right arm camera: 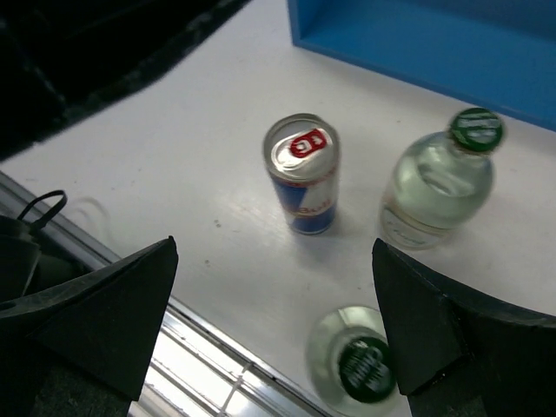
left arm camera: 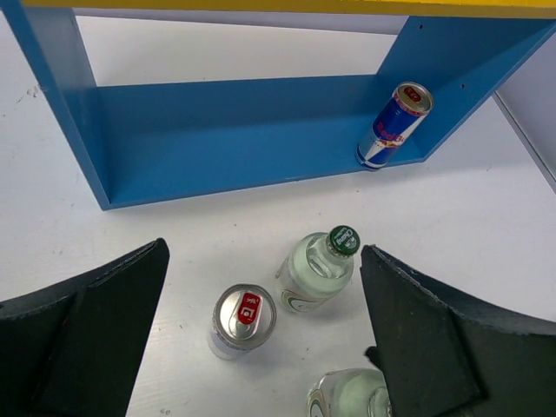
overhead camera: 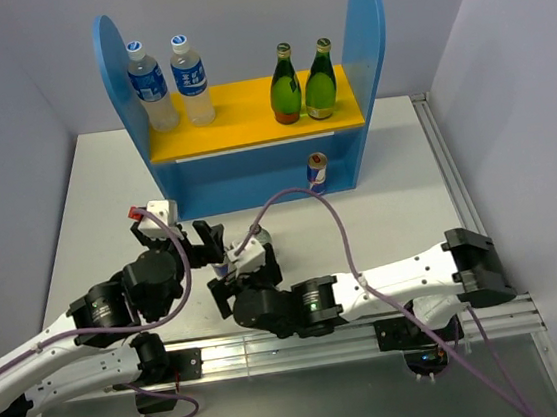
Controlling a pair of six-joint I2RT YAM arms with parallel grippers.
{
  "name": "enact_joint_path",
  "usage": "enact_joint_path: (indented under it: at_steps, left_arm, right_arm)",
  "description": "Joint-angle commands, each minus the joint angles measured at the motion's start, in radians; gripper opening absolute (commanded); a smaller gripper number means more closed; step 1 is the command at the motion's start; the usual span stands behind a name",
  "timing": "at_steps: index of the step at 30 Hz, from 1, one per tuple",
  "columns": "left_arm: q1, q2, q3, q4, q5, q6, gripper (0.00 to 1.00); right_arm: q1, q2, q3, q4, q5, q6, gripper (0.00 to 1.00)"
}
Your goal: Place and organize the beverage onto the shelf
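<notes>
The shelf [overhead camera: 255, 176] sits at the far side of the worktop [overhead camera: 95, 189] and it's already half stocked. Two water bottles [overhead camera: 151, 85] stand on the left of the yellow upper board [overhead camera: 239, 127] and two green bottles [overhead camera: 285, 85] on the right. There's also a shelved can [left arm camera: 395, 124] down in the lower tier, tucked into its right corner.

Three drinks aren't put away yet. They stand out front between the arms: a loose can [left arm camera: 243, 320] with a red tab, a clear bottle [left arm camera: 317, 269] with a green cap just beside it, and a second clear bottle [left arm camera: 347, 395] nearer the arm bases.

The left pincer [left arm camera: 263, 252] hovers over that little group, fingers spread wide, nothing in it. The right pincer [right arm camera: 274, 246] looks down on the same three from the other side, also spread wide and holding nothing.

So this looks like the pick-the-next-drink step. The loose can seems the obvious choice, since it would pair up with the shelved can. Whichever arm goes has to drop its fingers either side of the can without bumping the clear bottle next to it, and the other arm should probably back off, since both are crowding one spot.

The worktop is plain white and matte, with a metal rail [overhead camera: 325, 349] along the near edge. Pale grey walls [overhead camera: 503, 62] box it in on three sides, and purple cables [overhead camera: 329, 213] loop off the arms.
</notes>
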Motion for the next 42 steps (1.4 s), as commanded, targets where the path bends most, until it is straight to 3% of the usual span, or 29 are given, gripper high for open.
enact_joint_path:
  at_steps: [1, 13, 34, 36, 42]
  left_arm:
    - [0.003, -0.032, 0.039, -0.035, -0.026, -0.021, 0.99]
    - [0.002, -0.05, 0.036, -0.036, -0.021, -0.027, 0.99]
    - [-0.055, -0.092, 0.039, -0.078, -0.082, -0.061, 0.99]
    - [-0.07, -0.092, 0.042, -0.088, -0.099, -0.069, 0.99]
    - [-0.084, -0.093, 0.041, -0.09, -0.11, -0.069, 0.99]
  right_arm:
    - [-0.032, 0.057, 0.088, 0.047, -0.073, -0.015, 1.0]
    - [-0.181, 0.209, 0.144, 0.087, -0.223, 0.01, 1.0]
    - [-0.218, 0.436, 0.237, 0.042, -0.215, 0.053, 0.99]
    - [-0.221, 0.448, 0.237, 0.044, -0.2, 0.055, 0.96]
    - [-0.232, 0.479, 0.25, 0.03, -0.175, 0.055, 0.64]
